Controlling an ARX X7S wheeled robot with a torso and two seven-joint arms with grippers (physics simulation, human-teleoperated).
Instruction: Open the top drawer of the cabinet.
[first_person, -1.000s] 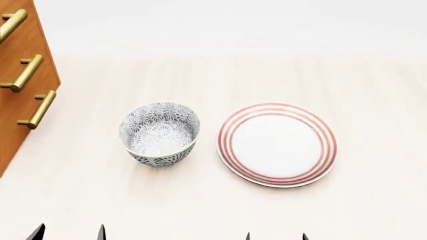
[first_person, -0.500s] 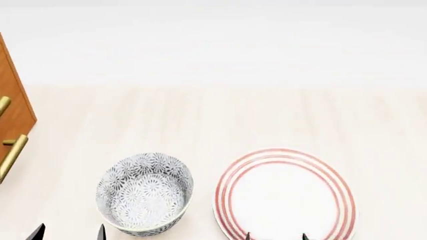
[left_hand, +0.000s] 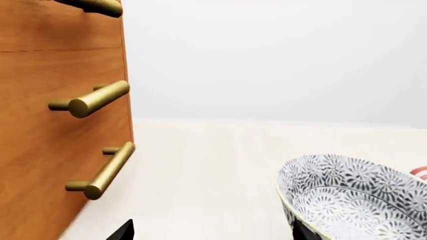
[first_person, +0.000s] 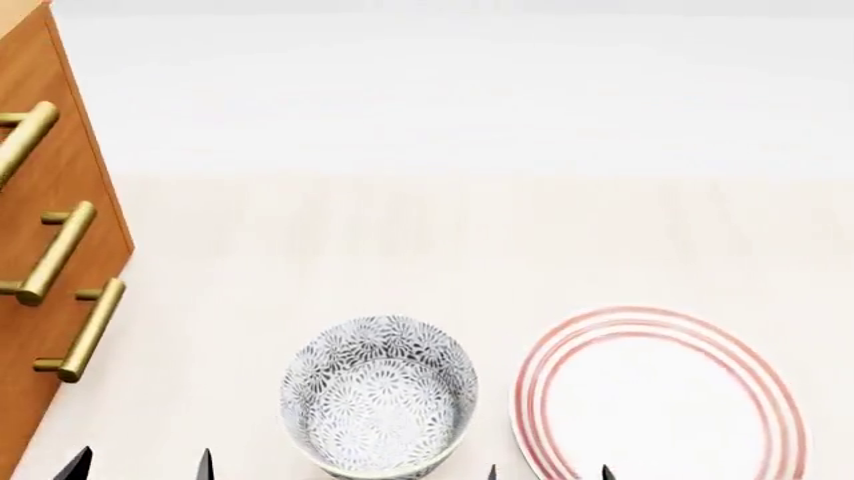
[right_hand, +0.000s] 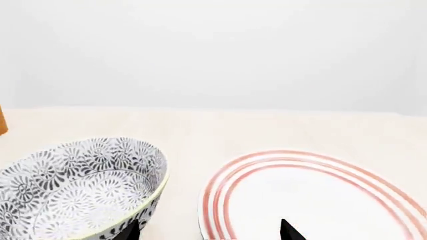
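Head view: cabinet (first_person: 54, 200) back at left

Head view looks steeply down over the table (first_person: 400, 240): cabinet (first_person: 67, 180) at left, bowl (first_person: 379, 395) and plate (first_person: 663, 395) near the lower edge. Left wrist view sits low, facing level along the cabinet (left_hand: 40, 150) front, bowl (left_hand: 347, 195) close. Right wrist view, equally low, faces bowl (right_hand: 80, 185) and plate (right_hand: 313, 195). All three share the bowl.

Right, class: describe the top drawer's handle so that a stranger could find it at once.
Find the tall orange-brown cabinet at the head view's left. Three brass bar handles run down its front. The top drawer's handle is the uppermost, above its two lookalikes.
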